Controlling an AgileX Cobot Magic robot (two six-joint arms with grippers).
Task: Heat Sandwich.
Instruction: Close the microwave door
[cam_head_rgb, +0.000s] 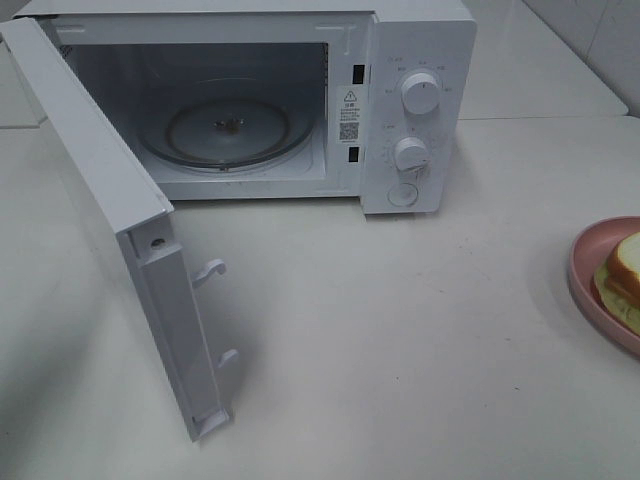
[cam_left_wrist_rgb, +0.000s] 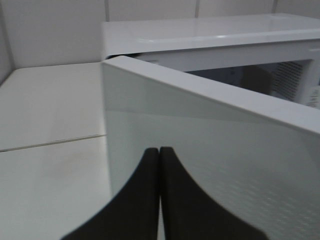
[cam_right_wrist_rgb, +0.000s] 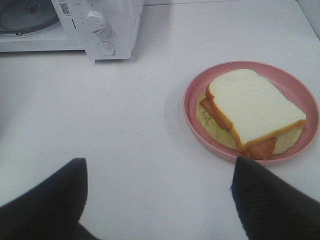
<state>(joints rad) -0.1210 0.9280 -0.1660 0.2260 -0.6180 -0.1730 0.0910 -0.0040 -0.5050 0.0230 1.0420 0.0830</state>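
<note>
Exterior high view: we see microwave (cam_head_rgb: 300, 100) w/ door (cam_head_rgb: 110, 220) swung wide, turntable (cam_head_rgb: 228, 130) bare. Sandwich (cam_right_wrist_rgb: 252, 112) sits on pink plate (cam_right_wrist_rgb: 192, 107) on table (cam_head_rgb: 400, 350), well right of microwave. Left gripper (cam_left_wrist_rgb: 159, 152) clenched on nothing, just beside door; right gripper (cam_right_wrist_rgb: 157, 172) spread wide near plate

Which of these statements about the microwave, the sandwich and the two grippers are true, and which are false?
1. The microwave door stands open. True.
2. The sandwich is already on the glass turntable. False: it lies on the pink plate on the table; the turntable is bare.
3. The left gripper is shut. True.
4. The right gripper holds the plate. False: its jaws are open, holding nothing.
</note>
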